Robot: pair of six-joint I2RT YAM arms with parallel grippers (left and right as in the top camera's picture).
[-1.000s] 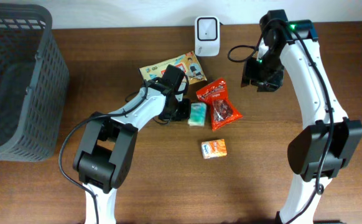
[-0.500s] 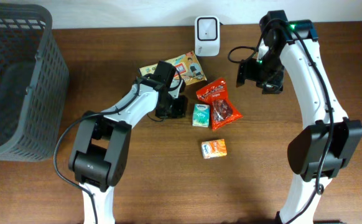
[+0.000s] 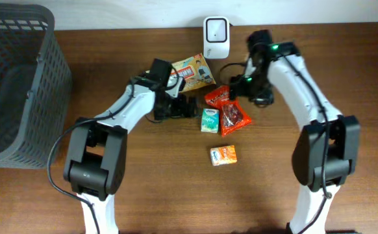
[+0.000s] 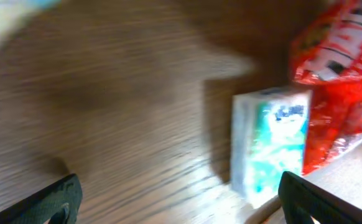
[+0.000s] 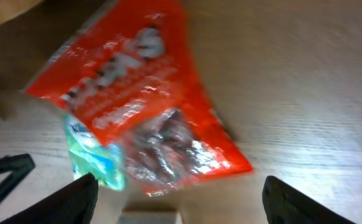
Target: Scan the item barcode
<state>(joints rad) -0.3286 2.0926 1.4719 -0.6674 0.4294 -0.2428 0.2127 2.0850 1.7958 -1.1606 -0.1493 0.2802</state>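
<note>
- Red crinkly foil bag (image 3: 228,110), one, lies flat on the wooden table (image 3: 273,182), touching one teal carton (image 3: 208,120).
- One orange packet (image 3: 223,155), one yellow bag (image 3: 190,71), one white scanner (image 3: 215,37), one mesh basket (image 3: 17,84).
- Both spread: left gripper (image 4: 180,190) beside the carton, right gripper (image 5: 180,190) above the bag.

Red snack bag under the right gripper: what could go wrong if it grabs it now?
1. The teal pack lies against the red snack bag, so the open right gripper could pinch or drag both.
2. The left gripper, also open, sits just beside the same pack, so the arms might collide.
3. The bag's glossy film may slip, and I can make out no barcode on its upper face.
</note>
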